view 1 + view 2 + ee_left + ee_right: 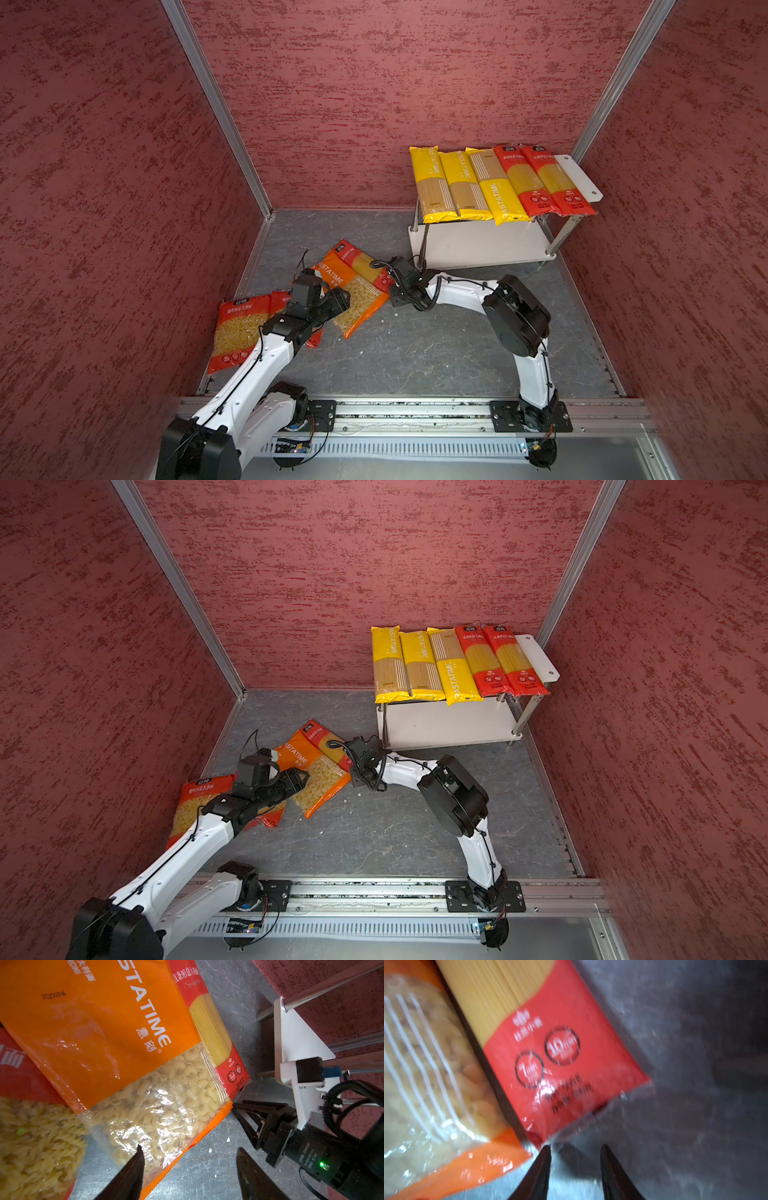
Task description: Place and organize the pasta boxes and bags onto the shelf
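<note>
The rail (415, 411) along the front edge carries both arm bases, and the arms reach in from it toward the packs on the floor (415, 353). The left gripper (189, 1152) hangs with its jaws wide apart and nothing between them, one finger over the clear corner of the orange bag (93, 1022). The right gripper (575, 1147) has its jaws part-way apart and is also empty. Its tips sit just at the near end of the red pack (560, 1053), which lies right against the orange bag (the wrist view is blurred, so I cannot tell whether a tip touches the wrapper).

On the shelf (582, 174) the top board holds five long packs side by side: three yellow packs (461, 183) and a red pair (538, 183). A strip of that board at the right end is bare, and the lower board (478, 245) holds nothing.

By my count, five of nine packs are placed. Four remain on the floor: the red pack, the orange bag and two wide bags (241, 328), one of them mostly hidden under the left arm. The red pack looks to be the next one up, probably for the bare strip beside the red pair. The three short-pasta bags would then suit the lower board.
</note>
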Motion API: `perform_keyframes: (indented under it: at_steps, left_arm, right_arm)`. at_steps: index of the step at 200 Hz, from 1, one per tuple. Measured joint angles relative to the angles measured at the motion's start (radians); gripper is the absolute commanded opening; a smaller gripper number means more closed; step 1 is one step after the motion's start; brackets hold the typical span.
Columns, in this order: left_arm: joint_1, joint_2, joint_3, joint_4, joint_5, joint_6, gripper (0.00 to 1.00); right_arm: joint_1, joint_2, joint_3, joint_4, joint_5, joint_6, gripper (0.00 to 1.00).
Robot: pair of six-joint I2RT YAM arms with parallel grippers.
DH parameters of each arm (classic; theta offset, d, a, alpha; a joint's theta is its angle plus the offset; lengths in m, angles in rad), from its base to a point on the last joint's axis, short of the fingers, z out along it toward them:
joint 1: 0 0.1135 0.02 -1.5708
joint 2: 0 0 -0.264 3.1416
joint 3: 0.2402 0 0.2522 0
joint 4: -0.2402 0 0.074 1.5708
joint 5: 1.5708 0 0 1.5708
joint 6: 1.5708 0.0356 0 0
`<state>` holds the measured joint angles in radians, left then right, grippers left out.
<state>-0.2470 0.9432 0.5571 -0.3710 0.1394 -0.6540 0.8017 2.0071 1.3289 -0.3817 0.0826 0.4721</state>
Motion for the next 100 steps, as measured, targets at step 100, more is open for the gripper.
perform_keyframes:
  at_steps: [100]
  left_arm:
    - [-0.037,0.025,0.0,0.039,0.015,0.0,0.7]
  right_arm:
    - [-0.052,-0.148,-0.462,0.734,-0.12,0.678,0.49]
